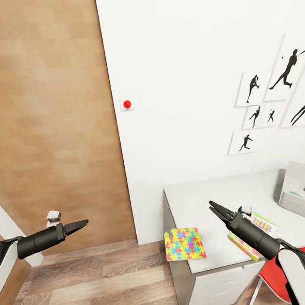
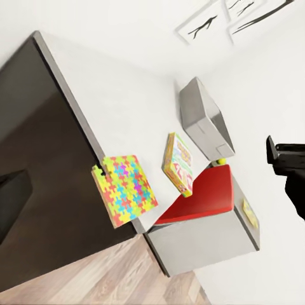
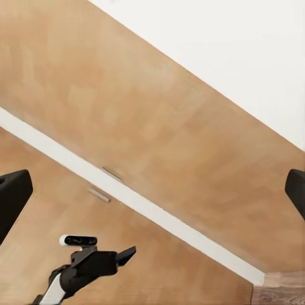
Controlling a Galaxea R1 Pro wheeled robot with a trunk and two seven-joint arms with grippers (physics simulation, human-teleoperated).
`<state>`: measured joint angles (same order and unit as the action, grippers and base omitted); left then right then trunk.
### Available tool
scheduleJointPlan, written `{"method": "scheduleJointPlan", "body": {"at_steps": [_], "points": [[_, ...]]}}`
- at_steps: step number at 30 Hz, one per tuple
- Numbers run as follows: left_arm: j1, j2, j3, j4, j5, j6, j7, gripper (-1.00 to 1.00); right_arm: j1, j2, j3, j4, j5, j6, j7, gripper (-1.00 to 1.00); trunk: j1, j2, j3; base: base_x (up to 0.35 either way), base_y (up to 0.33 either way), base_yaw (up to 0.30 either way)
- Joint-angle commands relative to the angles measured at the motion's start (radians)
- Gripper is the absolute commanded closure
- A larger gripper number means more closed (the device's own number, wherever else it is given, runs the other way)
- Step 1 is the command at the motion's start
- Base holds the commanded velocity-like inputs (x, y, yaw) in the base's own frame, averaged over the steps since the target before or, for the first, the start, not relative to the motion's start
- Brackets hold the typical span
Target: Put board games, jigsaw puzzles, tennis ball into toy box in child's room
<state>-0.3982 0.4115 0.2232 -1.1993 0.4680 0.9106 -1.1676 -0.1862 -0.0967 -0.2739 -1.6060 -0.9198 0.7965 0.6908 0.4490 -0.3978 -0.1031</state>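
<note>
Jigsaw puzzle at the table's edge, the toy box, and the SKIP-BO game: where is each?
jigsaw puzzle (image 1: 184, 244), head view, middle of its patterned face.
toy box (image 1: 295, 187), head view, its near grey wall.
SKIP-BO game (image 1: 265, 223), head view, lettered lid beside the right arm.

Door (image 1: 52, 122): warm wood grain, matt.
Floor (image 1: 101, 280): wood planks, faint sheen.
Surface (image 1: 212, 189): pale grey-white, smooth, matt.
Jigsaw puzzle (image 1: 184, 244): printed card, bright colours.
Toy box (image 1: 293, 183): light grey, plastic-looking, smooth.
Chair seat (image 2: 203, 197): red, smooth, slightly glossy.
Hands (image 1: 219, 210): black, matt.
</note>
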Motion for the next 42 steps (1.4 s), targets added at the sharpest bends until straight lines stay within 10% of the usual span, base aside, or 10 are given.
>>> {"method": "scheduleJointPlan", "body": {"at_steps": [1,15,42], "points": [[-0.001,0.0,0.0,0.0,0.003,0.007,0.0,-1.0,-0.001,0.0,-0.001,0.0,-0.002,0.006,0.016,-1.0,0.001,-0.002,-0.002,0.203,-0.204,0.0],[-0.001,-0.101,-0.001,0.0,0.003,0.007,0.054,-1.0,-0.001,0.0,-0.011,-0.002,-0.002,0.006,0.204,-1.0,0.001,-0.002,-0.002,0.105,-0.106,0.0],[-0.002,-0.114,-0.001,-0.001,0.007,0.029,0.066,-1.0,-0.001,0.0,-0.019,-0.002,-0.002,0.005,0.217,-1.0,0.001,-0.002,-0.002,0.03,-0.107,0.0]]}}
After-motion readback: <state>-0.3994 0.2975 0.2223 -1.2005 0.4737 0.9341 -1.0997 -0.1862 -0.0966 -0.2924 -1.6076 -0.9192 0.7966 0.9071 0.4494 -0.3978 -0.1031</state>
